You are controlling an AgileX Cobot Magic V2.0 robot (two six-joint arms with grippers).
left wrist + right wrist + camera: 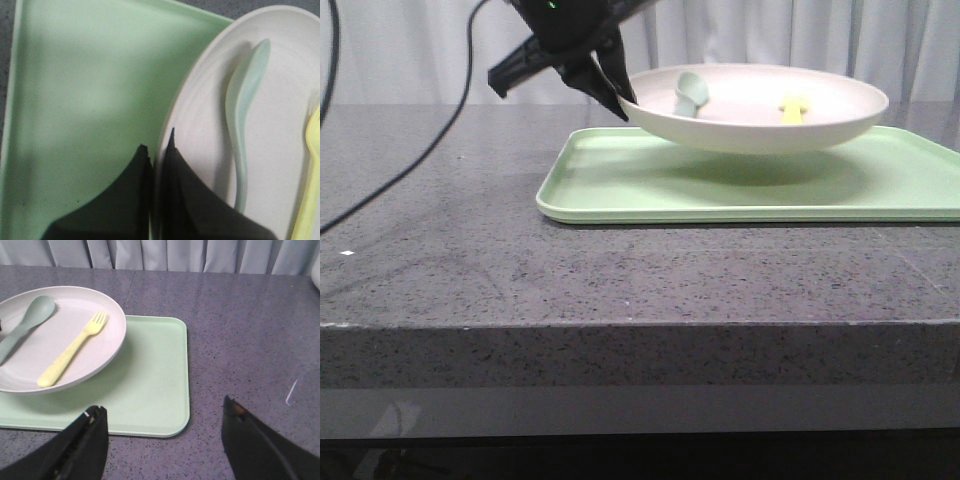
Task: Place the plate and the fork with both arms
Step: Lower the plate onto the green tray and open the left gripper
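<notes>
While the left gripper (617, 98) pinches the rim of the plate (760, 125) at upper left of the front view, the plate hangs above the green tray (620, 185), carrying the fork (793, 106) and a spoon (691, 92). The right gripper (162, 432), jaws spread and empty, is near the tray's corner.
</notes>
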